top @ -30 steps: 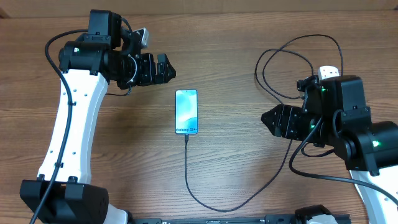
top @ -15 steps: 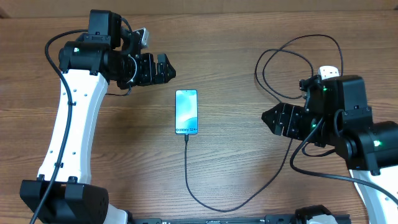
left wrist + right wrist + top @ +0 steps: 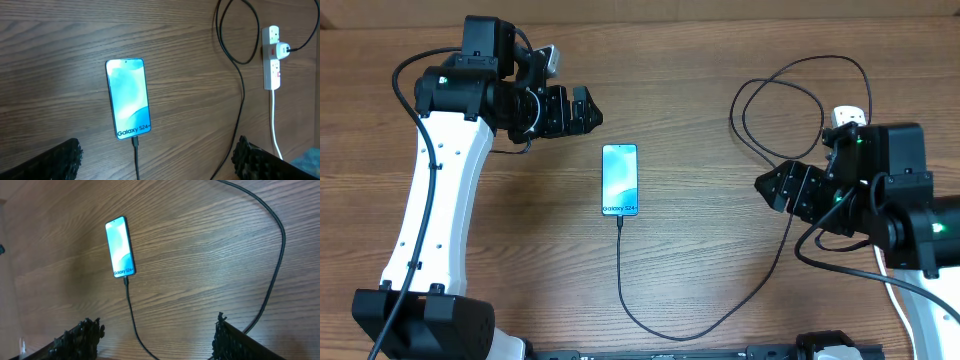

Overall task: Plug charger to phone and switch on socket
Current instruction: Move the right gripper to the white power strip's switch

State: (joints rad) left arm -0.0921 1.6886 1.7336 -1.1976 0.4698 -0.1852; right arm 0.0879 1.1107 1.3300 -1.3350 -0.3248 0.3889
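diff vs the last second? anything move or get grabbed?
Only the right arm moved: the right gripper backed away from the phone, toward the socket side of the table, open and empty. Nothing was grabbed or released. Unchanged: the left gripper open above the table, the phone lying flat with the charger in its bottom end, and the cable's loops.

The only readable text is "Galaxy S24" in dark letters near the bottom edge of the light blue screen of the phone (image 3: pixel 127 97), legible in the left wrist view and smaller in the right wrist view.
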